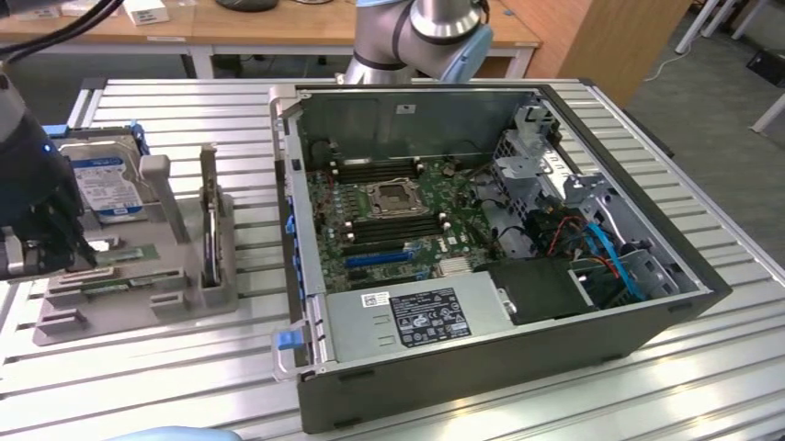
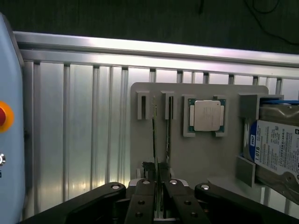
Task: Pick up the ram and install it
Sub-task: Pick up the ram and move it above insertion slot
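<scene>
Two rams are on edge, one in a slot of the grey holder and one lifted out of its slot. One ram runs straight into my gripper, whose dark fingers are pressed together on its near end. The second ram stands just beside it, outside the grip. In the exterior view my gripper hangs low over the holder at the exterior view's left, with a green ram showing beside it. The open computer case lies at the middle, its motherboard facing up.
A silver processor sits in a pocket of the holder. The blue-labelled hard drive stands at the holder's end. The slatted aluminium table carries everything. A drive cage and blue cables fill the case's far side.
</scene>
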`<state>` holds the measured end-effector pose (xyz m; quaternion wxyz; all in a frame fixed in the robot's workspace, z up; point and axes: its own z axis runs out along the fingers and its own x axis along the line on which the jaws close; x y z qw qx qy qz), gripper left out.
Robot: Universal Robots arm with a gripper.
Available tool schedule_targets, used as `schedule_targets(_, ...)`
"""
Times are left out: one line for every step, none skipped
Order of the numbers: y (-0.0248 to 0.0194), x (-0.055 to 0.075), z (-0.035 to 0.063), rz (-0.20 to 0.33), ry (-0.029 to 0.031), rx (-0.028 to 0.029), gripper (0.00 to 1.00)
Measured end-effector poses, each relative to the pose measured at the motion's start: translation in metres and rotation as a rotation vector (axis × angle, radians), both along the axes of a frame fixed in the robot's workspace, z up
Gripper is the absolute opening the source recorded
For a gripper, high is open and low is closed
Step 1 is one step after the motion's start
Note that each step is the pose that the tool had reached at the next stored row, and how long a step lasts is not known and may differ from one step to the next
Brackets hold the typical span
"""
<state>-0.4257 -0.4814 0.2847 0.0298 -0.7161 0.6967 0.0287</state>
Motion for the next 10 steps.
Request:
schedule_targets(0.0, 0.0, 0.0021, 0.0, 0.0, 0.0014, 0.14)
schedule_targets(0.0, 0.0, 0.0044, 0.0, 0.0, 0.0028, 0.14)
schedule_targets(0.0, 0.0, 0.0067, 0.0, 0.0, 0.004, 0.14)
schedule_targets(0.0, 0.0, 0.0091, 0.0, 0.0, 0.0051, 0.14)
schedule_targets(0.0, 0.0, 0.0116, 0.0, 0.0, 0.0061, 0.14)
schedule_targets(0.0, 0.0, 0.0145, 0.0, 0.0, 0.0068, 0.14)
schedule_targets(0.0, 0.0, 0.0175, 0.0, 0.0, 0.0071, 0.14)
schedule_targets(0.0, 0.0, 0.0204, 0.0, 0.0, 0.0072, 0.14)
schedule_targets(0.0, 0.0, 0.0234, 0.0, 0.0001, 0.0072, 0.14)
schedule_targets(0.0, 0.0, 0.037, 0.0, 0.0, 0.0073, 0.14)
